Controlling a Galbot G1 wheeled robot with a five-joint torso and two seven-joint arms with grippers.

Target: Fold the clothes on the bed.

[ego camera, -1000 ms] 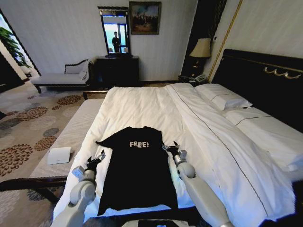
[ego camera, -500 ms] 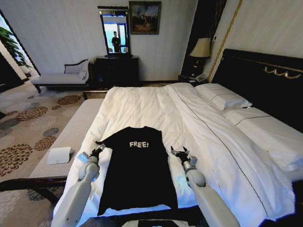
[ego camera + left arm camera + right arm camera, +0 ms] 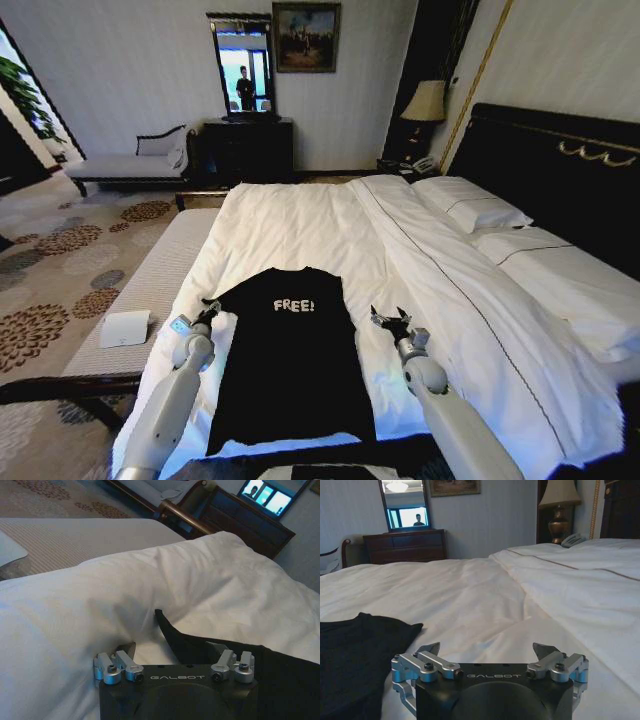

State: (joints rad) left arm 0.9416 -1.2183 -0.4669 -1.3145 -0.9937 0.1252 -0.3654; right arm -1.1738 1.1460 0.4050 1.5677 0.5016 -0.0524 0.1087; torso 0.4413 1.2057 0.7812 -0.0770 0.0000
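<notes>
Head view puts the black T-shirt flat at lower centre of the frame on the white bed, its long axis running from collar at mid-frame down to hem. The left gripper, jaws spread and empty, sits at the left sleeve tip; the right gripper, also spread and empty, hovers over bare duvet, apart from the right sleeve. The left arm is nearer. The shirt looks soft, matte cotton; the duvet is smooth, lightly creased.
</notes>
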